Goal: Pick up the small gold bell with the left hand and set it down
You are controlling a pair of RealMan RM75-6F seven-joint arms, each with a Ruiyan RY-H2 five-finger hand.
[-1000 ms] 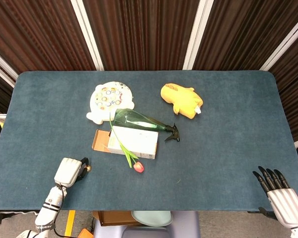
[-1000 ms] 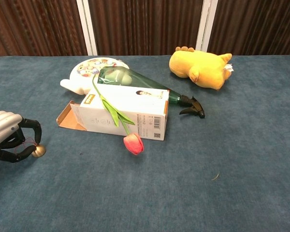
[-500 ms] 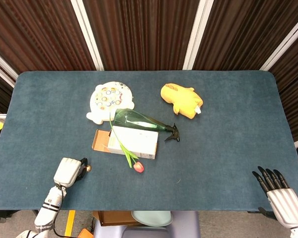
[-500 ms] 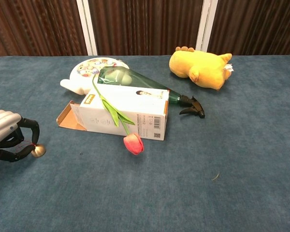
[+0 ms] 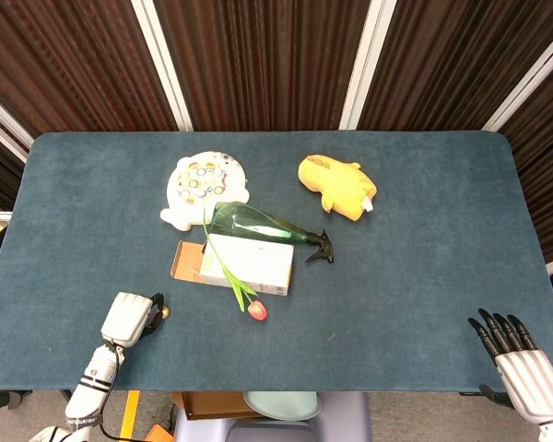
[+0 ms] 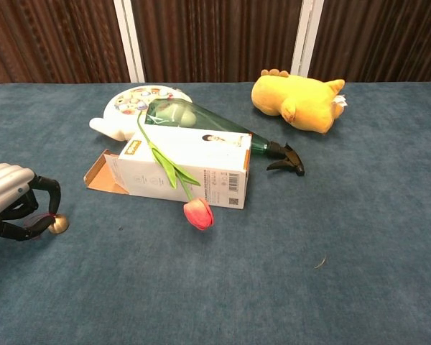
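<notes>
The small gold bell (image 6: 57,224) is low on the blue table near its front left edge, and also shows as a tiny gold dot in the head view (image 5: 164,313). My left hand (image 6: 11,205) curls around the bell and pinches it between thumb and fingertip at cloth level. From above, the silver back of the left hand (image 5: 129,319) hides most of the grip. My right hand (image 5: 514,354) hovers above the table's front right edge, fingers straight and apart, holding nothing.
A white carton (image 6: 179,167) with a tulip (image 6: 198,213) across it lies at centre left. A green spray bottle (image 6: 201,121) and a white toy (image 6: 129,104) lie behind it. A yellow plush (image 6: 298,100) lies at the back right.
The left hand and bell have shifted only a hair. The right hand has not moved.
</notes>
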